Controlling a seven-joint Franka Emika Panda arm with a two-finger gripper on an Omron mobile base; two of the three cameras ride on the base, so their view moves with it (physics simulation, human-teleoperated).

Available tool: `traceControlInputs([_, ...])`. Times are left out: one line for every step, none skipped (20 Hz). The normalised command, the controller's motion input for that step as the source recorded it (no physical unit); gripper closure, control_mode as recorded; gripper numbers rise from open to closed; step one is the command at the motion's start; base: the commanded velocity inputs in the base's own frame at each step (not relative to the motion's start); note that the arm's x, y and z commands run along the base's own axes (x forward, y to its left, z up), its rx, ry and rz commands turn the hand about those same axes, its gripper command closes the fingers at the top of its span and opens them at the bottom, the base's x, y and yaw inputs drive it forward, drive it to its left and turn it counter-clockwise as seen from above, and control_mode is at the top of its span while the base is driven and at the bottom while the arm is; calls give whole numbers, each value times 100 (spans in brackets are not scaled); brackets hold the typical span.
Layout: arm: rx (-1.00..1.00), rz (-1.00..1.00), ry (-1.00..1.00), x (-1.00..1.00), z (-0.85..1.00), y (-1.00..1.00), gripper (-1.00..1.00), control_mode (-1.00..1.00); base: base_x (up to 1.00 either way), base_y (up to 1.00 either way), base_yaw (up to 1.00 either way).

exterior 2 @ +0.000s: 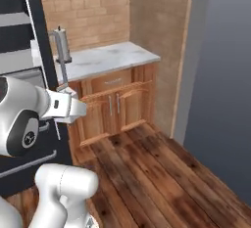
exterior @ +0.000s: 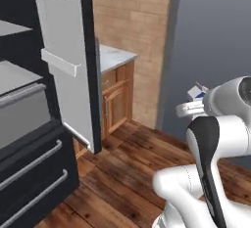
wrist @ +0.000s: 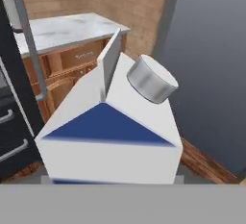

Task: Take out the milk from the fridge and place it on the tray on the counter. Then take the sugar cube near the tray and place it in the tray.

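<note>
Brick-walled kitchen, open fridge (exterior: 73, 65), unlabelled milk (wrist: 110, 131) at end effector

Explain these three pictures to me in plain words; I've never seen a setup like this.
This is a rendered kitchen with a white robot arm on a driving base. Two pictures come from cameras on the base, behind the arm to its left and right. The third comes from a camera on the hand, looking along the gripper.

The open black fridge stands on the left, with its grey bar handle. Beyond it lies a marbled counter over wooden cabinets.

In the hand view, the milk, a white carton with a blue patch and a silver cap, sits very close. The left base view shows it at the arm's end, apparently held, though the fingers are hidden.
</note>
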Motion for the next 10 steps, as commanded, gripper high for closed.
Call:
traceControlInputs([0, 0, 0, 0, 0, 0, 100, 100, 0, 0, -100])
traceControlInputs([0, 0, 0, 0, 0, 0, 100, 100, 0, 0, -100])
traceControlInputs([0, 0, 0, 0, 0, 0, 100, 100, 0, 0, -100])
traceControlInputs([0, 0, 0, 0, 0, 0, 100, 100, 0, 0, -100])
traceControlInputs([0, 0, 0, 0, 0, 0, 100, 100, 0, 0, -100])
traceControlInputs([0, 0, 0, 0, 0, 0, 100, 100, 0, 0, -100])
traceControlInputs([0, 0, 0, 0, 0, 0, 100, 100, 0, 0, -100])
traceControlInputs([0, 0, 0, 0, 0, 0, 100, 100, 0, 0, -100])
traceControlInputs([0, 0, 0, 0, 0, 0, 100, 100, 0, 0, -100])
traceControlInputs([0, 0, 0, 0, 0, 0, 100, 100, 0, 0, -100])
